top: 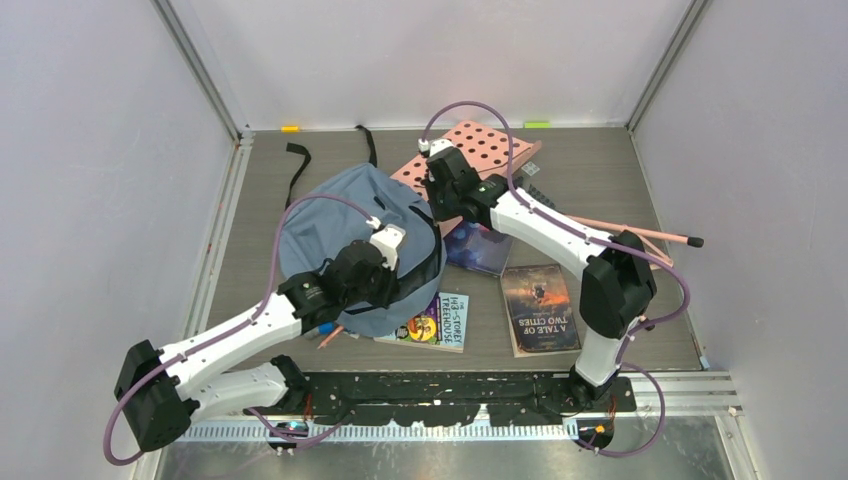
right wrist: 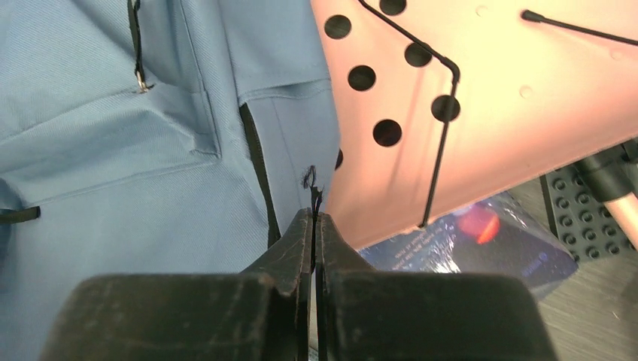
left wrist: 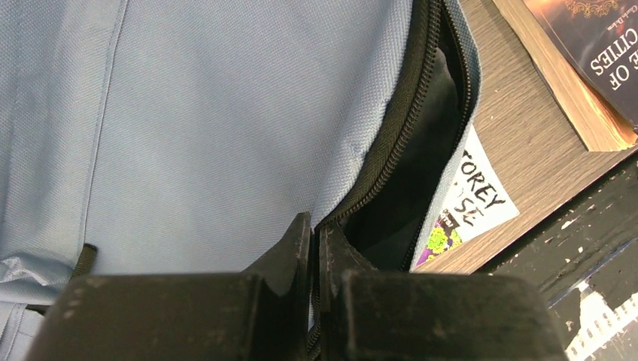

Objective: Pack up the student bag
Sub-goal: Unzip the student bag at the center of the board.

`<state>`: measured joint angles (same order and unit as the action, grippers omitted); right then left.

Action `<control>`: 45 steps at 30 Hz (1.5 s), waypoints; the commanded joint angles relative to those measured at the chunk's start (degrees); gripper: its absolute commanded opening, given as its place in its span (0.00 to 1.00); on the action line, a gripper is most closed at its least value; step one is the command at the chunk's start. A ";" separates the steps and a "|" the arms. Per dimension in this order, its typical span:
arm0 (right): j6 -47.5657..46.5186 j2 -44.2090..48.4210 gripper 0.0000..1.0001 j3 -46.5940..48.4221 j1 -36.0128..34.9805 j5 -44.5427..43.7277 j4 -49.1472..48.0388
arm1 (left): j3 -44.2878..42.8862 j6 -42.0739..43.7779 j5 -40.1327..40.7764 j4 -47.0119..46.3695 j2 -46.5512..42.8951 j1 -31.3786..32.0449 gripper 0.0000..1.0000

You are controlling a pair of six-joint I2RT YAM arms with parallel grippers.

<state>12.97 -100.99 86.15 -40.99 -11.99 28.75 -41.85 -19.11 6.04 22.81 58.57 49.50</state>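
The dusty-blue student bag (top: 340, 215) is lying flat on the table (top: 640, 160), its zipper mouth gaping, with a pink perforated board (top: 478, 148) right beside its far-right edge. A Tale of Two Cities paperback (top: 540, 308) is sitting apart to the bag's near-right, and a Treehouse book (top: 445, 322) is poking from under its near edge. The left gripper (left wrist: 312, 226) is pinching the bag's black zipper edging with fingers pressed together, and the right gripper (right wrist: 313, 218) is squeezing a thin dark tab at the bag's board-side edge.
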 commanded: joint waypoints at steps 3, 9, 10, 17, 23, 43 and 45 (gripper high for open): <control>-1.08 -0.58 0.00 5.02 1.44 3.51 -3.35 | -4.45 -2.57 0.46 1.64 1.75 -0.01 0.23; 0.83 1.25 0.00 2.18 1.41 5.18 -3.54 | -11.15 -4.12 0.41 -3.61 9.20 -0.01 0.65; 0.96 1.42 0.00 1.63 1.42 5.39 -3.68 | -12.06 -4.21 0.04 -4.59 10.66 -0.01 0.68; 1.52 2.65 0.00 0.63 1.37 5.32 -4.02 | -19.07 -3.22 2.34 -4.66 20.22 0.01 0.76; 1.81 3.08 0.01 0.39 1.36 5.33 -4.45 | -21.05 -3.22 8.19 -0.85 22.32 -0.01 0.73; 1.27 3.21 0.00 -0.08 1.41 4.08 -5.46 | -15.06 -7.03 7.00 2.11 16.92 -0.01 0.12; 1.00 2.93 0.00 0.16 1.39 3.94 -5.57 | -14.74 -7.08 7.02 2.94 15.70 -0.01 0.09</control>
<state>14.48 -100.84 85.54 -39.83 -6.68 26.17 -57.54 -25.36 13.69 24.36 77.67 49.50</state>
